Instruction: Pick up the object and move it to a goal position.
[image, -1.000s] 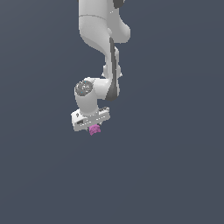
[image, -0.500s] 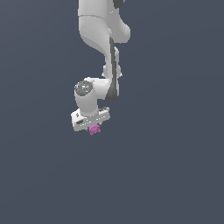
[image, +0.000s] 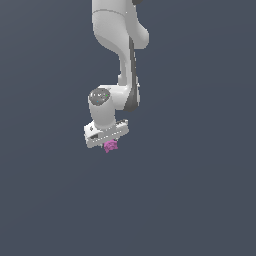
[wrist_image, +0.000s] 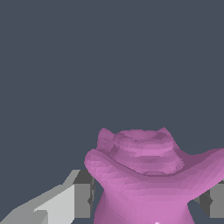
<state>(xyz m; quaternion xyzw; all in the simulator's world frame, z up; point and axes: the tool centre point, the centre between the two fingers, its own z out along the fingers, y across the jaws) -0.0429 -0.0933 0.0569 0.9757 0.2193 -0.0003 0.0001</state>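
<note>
The object (image: 110, 146) is a tiny magenta-pink lumpy piece tucked right under the white gripper (image: 109, 146) in the exterior view. In the wrist view the object (wrist_image: 148, 175) fills the space between the two fingers (wrist_image: 83, 194), which press on its sides. The gripper is shut on it. The fingertips are mostly hidden behind the pink piece. No goal marker shows in either view.
The white arm (image: 120, 60) comes down from the top of the exterior view. All around it lies a plain dark grey-blue surface (image: 200, 200) with no other objects.
</note>
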